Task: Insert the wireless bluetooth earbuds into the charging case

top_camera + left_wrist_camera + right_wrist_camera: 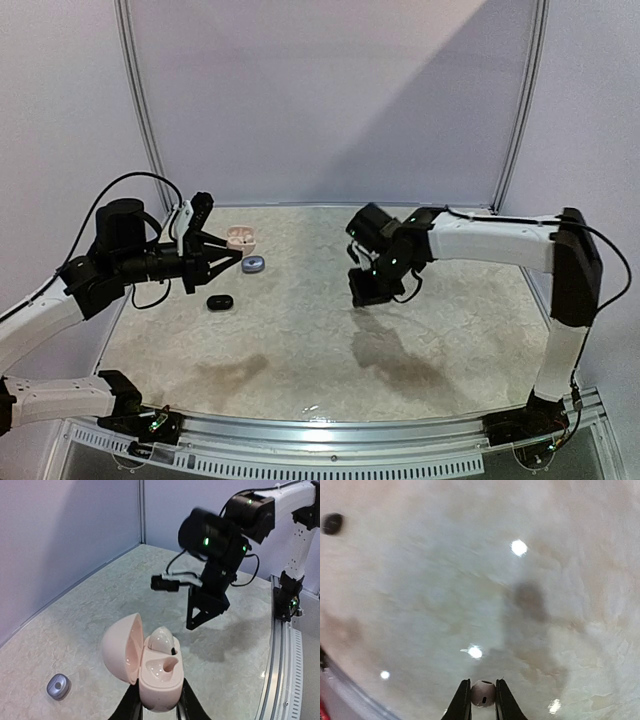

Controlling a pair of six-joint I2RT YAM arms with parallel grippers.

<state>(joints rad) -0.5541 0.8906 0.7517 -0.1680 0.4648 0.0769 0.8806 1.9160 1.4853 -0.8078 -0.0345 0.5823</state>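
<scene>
My left gripper (pixel 159 706) is shut on the base of an open pink charging case (pixel 152 672), held above the table at the far left (pixel 240 238). One whitish earbud (pixel 162 640) sits in the case's far slot; the near slot is empty. My right gripper (pixel 482 699) is shut on a small whitish earbud (pixel 483 693), low above the table. In the top view the right gripper (pixel 362 290) hangs mid-table, to the right of the case and apart from it.
A grey-blue closed case (pixel 253 264) lies on the table by the left gripper and also shows in the left wrist view (pixel 58 686). A black closed case (pixel 220 301) lies nearer the front. A metal rail (pixel 280 660) runs along the table edge.
</scene>
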